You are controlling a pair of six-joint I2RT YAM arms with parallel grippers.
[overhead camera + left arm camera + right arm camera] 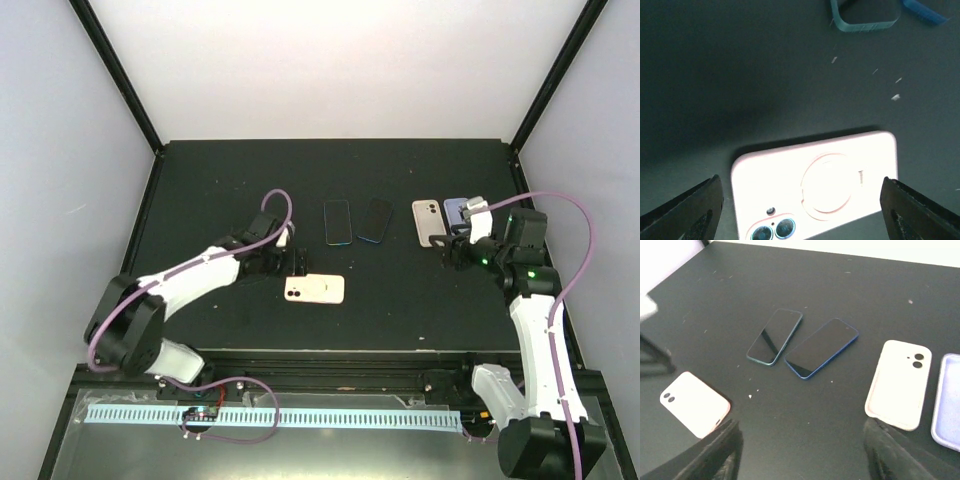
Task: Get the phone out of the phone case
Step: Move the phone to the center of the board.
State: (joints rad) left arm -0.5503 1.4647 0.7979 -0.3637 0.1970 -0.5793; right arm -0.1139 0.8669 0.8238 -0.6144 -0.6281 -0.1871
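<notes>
Now your left jaws straddle the pale pink cased phone, spread, untouching; your right jaws hang spread, empty, above the black worktop.

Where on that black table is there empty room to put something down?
The far strip of the table behind the teal phone and blue phone is bare, as is the near patch between the pink phone and the right arm. The middle row is crowded: both phones, the beige case and lilac case lie close together.
</notes>
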